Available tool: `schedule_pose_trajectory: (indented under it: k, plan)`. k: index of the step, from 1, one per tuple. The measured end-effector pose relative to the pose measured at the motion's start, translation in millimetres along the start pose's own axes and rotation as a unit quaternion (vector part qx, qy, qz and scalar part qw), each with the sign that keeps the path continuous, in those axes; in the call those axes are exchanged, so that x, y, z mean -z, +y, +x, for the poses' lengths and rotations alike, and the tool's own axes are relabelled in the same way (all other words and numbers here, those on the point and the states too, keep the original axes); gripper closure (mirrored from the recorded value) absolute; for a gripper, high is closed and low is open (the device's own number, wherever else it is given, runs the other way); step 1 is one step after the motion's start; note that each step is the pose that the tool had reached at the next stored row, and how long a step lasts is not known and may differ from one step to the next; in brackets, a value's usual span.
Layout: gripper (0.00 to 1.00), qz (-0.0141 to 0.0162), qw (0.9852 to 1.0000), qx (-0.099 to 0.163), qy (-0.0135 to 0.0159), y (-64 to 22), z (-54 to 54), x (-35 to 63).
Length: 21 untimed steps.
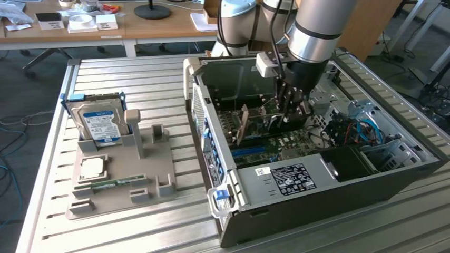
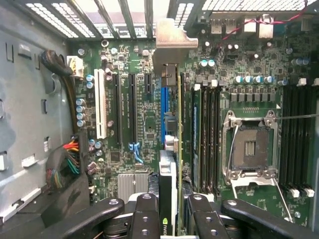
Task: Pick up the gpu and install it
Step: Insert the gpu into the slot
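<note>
Inside the open computer case (image 1: pixel 316 195), at the exterior view's right of the table (image 1: pixel 140 74), you find the gripper (image 2: pixel 173 219) low over the motherboard (image 2: pixel 129 129). Its fingers (image 2: pixel 147 214) are drawn close together and pinch the gpu (image 2: pixel 169 189) from both faces. The card stands upright on its edge, just beside the blue slot (image 2: pixel 163 109), with its pale bracket (image 2: pixel 172 37) toward the slotted wall of the case. Whether its connector already sits in a slot, I cannot tell.

I judge the card to be light and stiff, but fragile: the small parts on its faces should not be squeezed. The faces look smooth, so it may slip under a weak grip. You should hold it at the upper edge, near the middle (the bracket end is probably the heavier one), so that it does not tilt.

The table is of pale ribbed metal. At the exterior view's left, a grey tray (image 1: pixel 151 174) carries a hard drive (image 1: pixel 102 124) standing up and a RAM stick (image 1: pixel 113 184) lying flat. Far behind are wooden desks (image 1: pixel 140 26). Inside the case the room is narrow, with cable bundles (image 2: pixel 65 164) and the CPU socket (image 2: pixel 249 147) near the card.
</note>
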State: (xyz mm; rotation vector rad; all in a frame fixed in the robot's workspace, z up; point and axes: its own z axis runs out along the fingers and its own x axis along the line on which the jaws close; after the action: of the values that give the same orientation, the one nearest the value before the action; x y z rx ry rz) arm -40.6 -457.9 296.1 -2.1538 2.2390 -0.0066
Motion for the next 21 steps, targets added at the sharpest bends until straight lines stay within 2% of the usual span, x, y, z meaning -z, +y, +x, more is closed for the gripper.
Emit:
schedule_pose_trajectory:
  k: [6, 13, 21]
  plan:
    - [0.73, 0.0, 1.0, -0.001, -0.0001, 5.6, 0.4, -5.9]
    - [0.73, 0.0001, 1.0, -0.001, -0.0001, 8.3, 0.5, -10.0]
    - [0.73, 0.0, 1.0, -0.001, 0.0, 8.3, 0.6, -10.1]
